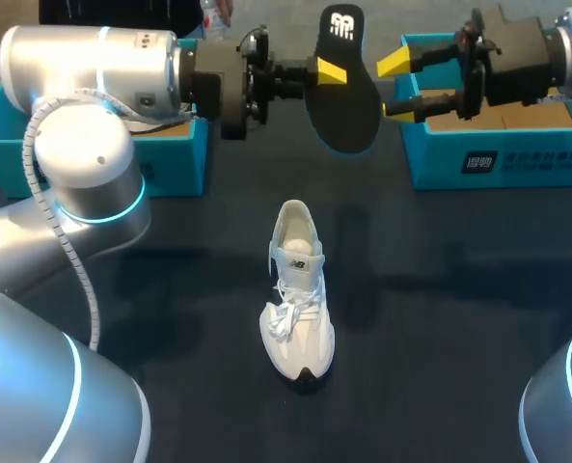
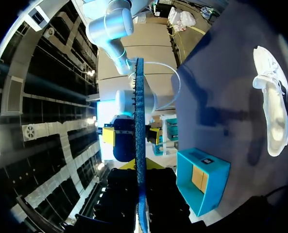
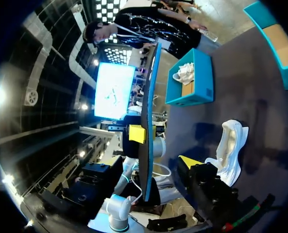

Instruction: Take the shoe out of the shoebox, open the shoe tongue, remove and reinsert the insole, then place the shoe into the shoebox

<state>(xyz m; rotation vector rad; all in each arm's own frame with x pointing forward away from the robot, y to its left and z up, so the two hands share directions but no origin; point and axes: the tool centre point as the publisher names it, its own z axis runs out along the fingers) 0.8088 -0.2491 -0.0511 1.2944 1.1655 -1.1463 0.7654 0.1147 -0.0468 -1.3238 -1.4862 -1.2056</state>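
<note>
Looking down from the head view, the shoe (image 1: 298,289) stands on the table (image 1: 170,289), clear of both boxes, its mouth facing away from me. The left gripper (image 1: 326,72) pinches the insole (image 1: 348,96) and holds it in the air above the table's far side. The right gripper (image 1: 396,85) is spread wide, its tips just beside the insole's other edge and, as far as I can see, not touching it. A blue box (image 1: 175,145) sits behind the left arm and another (image 1: 498,159) under the right.

From the left wrist, the insole shows edge-on, clamped between that gripper's fingers, with the right gripper's parted tips beyond it and the shoe on the table well off to one side.

From the right wrist, the insole stands edge-on between its own spread fingers.

By my reading, the shoe is out and the insole removed. Reinserting it and boxing the shoe remain. Whether the tongue is fully open I cannot tell
</note>
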